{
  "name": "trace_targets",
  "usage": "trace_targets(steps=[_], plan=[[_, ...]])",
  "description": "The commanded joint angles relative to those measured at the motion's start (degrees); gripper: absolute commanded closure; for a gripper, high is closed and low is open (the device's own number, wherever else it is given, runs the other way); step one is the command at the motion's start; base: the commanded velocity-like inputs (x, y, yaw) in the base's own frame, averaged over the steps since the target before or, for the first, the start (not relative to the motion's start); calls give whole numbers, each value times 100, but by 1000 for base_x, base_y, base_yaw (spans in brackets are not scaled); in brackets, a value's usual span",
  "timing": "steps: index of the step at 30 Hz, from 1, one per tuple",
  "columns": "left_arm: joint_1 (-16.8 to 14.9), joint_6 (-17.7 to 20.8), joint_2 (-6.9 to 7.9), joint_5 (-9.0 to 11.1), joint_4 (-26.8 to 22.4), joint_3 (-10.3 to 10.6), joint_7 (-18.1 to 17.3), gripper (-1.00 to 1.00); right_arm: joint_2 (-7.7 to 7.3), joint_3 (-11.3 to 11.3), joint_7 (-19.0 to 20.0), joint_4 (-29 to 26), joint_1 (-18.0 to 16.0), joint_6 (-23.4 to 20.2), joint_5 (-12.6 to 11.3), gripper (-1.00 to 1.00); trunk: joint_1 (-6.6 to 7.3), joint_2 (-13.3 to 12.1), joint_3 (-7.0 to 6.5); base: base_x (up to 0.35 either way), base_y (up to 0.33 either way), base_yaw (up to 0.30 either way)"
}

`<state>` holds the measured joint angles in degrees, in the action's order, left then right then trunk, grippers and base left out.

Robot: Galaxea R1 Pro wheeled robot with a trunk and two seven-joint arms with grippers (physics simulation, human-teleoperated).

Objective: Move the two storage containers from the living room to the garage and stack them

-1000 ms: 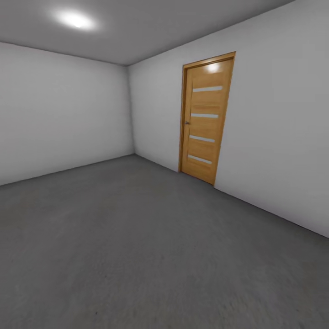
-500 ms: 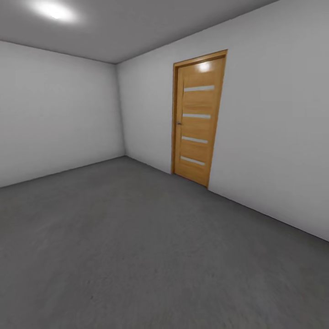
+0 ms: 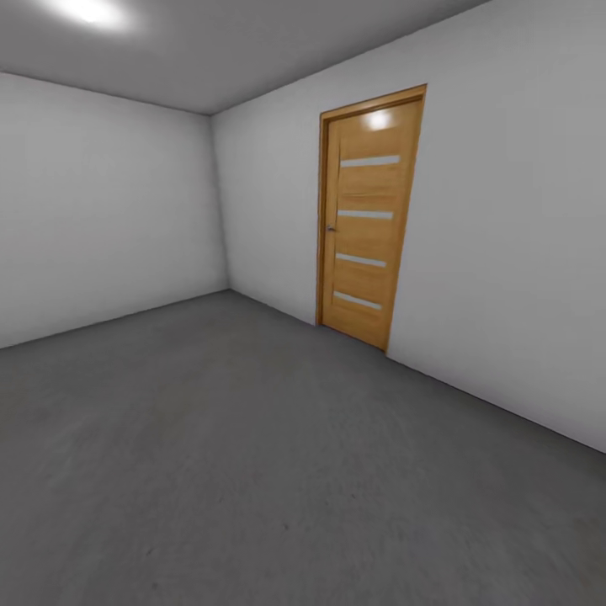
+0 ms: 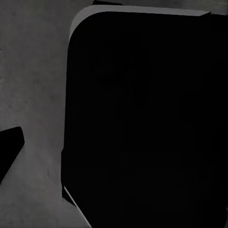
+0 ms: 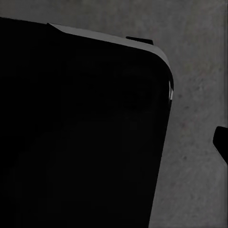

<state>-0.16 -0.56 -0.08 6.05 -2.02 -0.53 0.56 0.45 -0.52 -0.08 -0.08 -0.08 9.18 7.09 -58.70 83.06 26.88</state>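
Observation:
The two storage containers are out of view. I am in the garage: pale grey walls (image 3: 109,210) and a dark grey concrete floor (image 3: 252,454) spread ahead in the head view. In the left wrist view a big black rounded body (image 4: 147,123) hangs over the floor (image 4: 33,80), with a small dark part (image 4: 9,152) at the frame's edge. In the right wrist view the same kind of black body (image 5: 80,133) covers most of the floor (image 5: 199,85), with a dark tip (image 5: 221,142) at the edge. Neither view lets me tell how the jaws stand.
A wooden door (image 3: 368,219) with several frosted strips stands shut in the right wall. The room's far corner (image 3: 217,210) lies left of it. A ceiling light (image 3: 88,12) glows at the upper left. Open concrete stretches from me to both walls.
The whole head view has shifted: the door and the far corner sit a little further left than a second ago and look slightly closer. That is camera motion.

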Motion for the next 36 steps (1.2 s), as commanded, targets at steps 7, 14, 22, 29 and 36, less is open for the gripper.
trace_targets(steps=[7,14,22,29,36], plan=[[-2,-6,-1,57,0,0,6,-100,-1,2,-1,-1,-1,23,38,-100,-3,2,5,322,0,0],[-2,-6,-1,62,0,0,6,-100,-2,5,-1,-1,-1,23,37,-100,-3,2,5,322,0,0],[-2,-6,-8,57,0,0,5,-100,1,15,-6,-1,-1,29,17,-100,-3,2,5,322,0,0],[-2,-6,-10,55,0,-1,5,-100,1,19,-9,-1,-1,32,11,-100,-3,2,5,322,0,0],[-2,-6,-10,54,0,-4,5,-100,-1,28,-10,-1,-1,31,4,-100,-3,2,5,322,0,0]])
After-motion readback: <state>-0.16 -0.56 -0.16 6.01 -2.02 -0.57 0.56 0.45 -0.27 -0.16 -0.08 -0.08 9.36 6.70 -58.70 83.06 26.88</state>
